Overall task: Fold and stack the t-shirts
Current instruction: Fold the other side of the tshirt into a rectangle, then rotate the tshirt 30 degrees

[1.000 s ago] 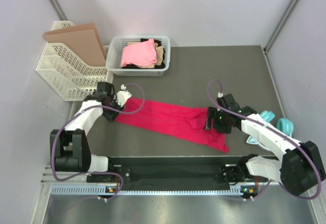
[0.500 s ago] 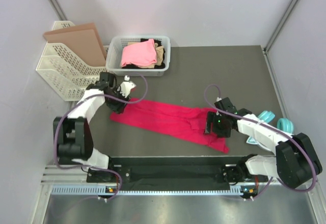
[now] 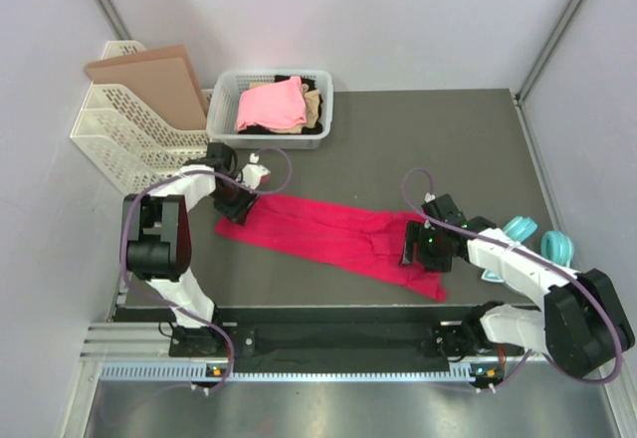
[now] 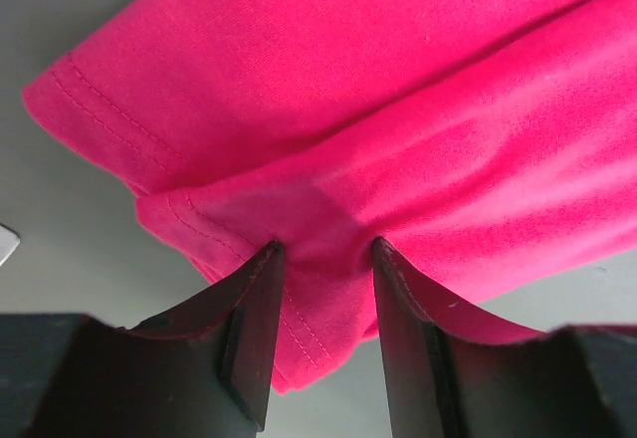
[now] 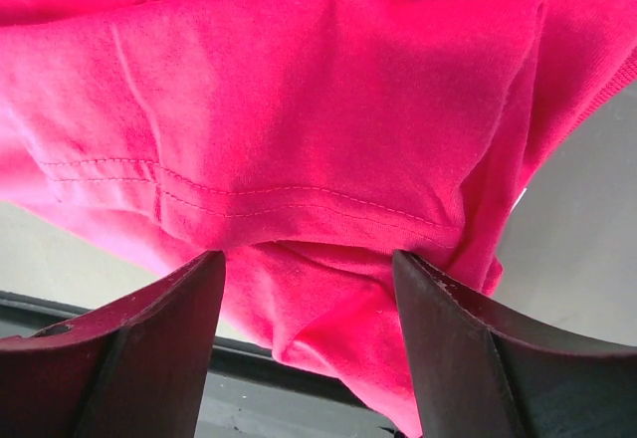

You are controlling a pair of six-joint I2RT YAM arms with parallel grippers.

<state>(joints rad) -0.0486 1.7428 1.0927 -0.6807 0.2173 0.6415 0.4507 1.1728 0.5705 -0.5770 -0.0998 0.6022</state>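
The left fingers [image 4: 249,338] stand part open over one end of the crimson shirt [image 3: 328,231], the right fingers [image 5: 159,348] stand open astride the other, probably to stretch it flat.

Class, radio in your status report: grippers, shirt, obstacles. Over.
Left gripper part open over red shirt corner. Right gripper open, straddling its hem. Shirt stretched along table. Nothing blocking.

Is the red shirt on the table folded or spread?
Folded lengthwise: the crimson shirt lies as a narrow band, layers doubled in both wrist views.
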